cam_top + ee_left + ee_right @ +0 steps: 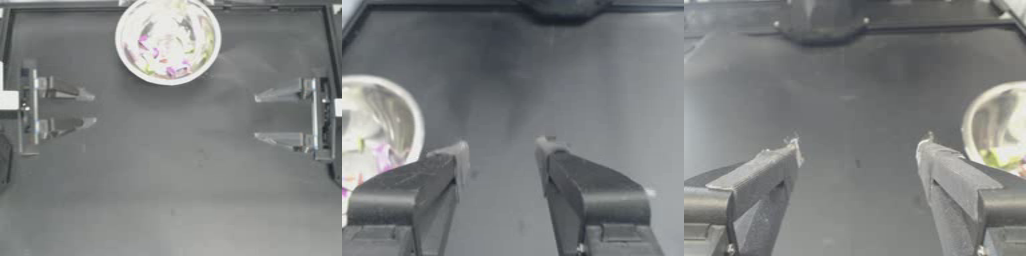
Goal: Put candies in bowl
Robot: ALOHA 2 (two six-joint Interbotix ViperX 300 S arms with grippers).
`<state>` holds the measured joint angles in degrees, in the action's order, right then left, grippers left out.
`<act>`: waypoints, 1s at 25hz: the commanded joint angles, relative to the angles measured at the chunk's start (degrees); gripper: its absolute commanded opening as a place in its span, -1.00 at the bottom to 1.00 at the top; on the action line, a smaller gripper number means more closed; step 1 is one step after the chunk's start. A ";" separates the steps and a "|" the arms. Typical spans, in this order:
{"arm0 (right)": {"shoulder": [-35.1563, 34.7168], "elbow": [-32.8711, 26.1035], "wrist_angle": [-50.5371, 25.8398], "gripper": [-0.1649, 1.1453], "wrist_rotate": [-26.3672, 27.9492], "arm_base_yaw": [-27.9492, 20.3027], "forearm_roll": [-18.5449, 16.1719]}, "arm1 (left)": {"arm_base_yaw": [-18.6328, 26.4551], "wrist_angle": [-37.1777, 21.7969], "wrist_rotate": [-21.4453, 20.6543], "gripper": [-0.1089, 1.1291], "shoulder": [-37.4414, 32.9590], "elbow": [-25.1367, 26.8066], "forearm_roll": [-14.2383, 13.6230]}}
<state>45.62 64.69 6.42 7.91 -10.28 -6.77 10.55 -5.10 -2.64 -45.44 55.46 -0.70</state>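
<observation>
Candies [163, 52], pink-purple, yellow-green and red, lie in the shiny metal bowl [127, 55] at the table's [174, 190] far edge, while left gripper [90, 107] and right gripper [257, 116] rest spread apart, holding nothing.

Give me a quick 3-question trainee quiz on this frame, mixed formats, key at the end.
1. True or false: candies lie inside the bowl.
2. Multiple choice: in the top view, the bowl sits (A) at the middle of the table's top edge, (B) between the two grippers, (C) at the bottom edge.
3. Short answer: how do the jaws of the left gripper and the right gripper stand, and is either holding anything?

Key
1. True; pink-purple, yellow-green and red wrappers show against the shiny inside.
2. A.
3. Both stand open and empty, one drawn back at each side of the table, clear of the bowl.
</observation>
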 commanded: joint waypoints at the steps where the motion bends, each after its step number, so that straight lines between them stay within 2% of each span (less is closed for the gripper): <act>1: -0.18 -0.70 0.97 0.76 -0.18 -0.18 -0.09 | -0.18 0.35 0.09 0.51 -2.29 0.62 0.35; 15: 2.81 0.26 1.23 0.76 -0.35 -0.53 -0.26 | -1.49 0.53 -0.09 0.51 -6.06 3.52 0.35; 25: 4.31 0.79 0.97 0.76 -0.35 -0.79 -0.35 | -1.58 0.18 0.00 0.50 -11.51 6.42 0.35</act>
<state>50.01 66.18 7.21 7.65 -10.99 -7.03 8.96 -5.10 -2.64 -56.69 62.31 -0.44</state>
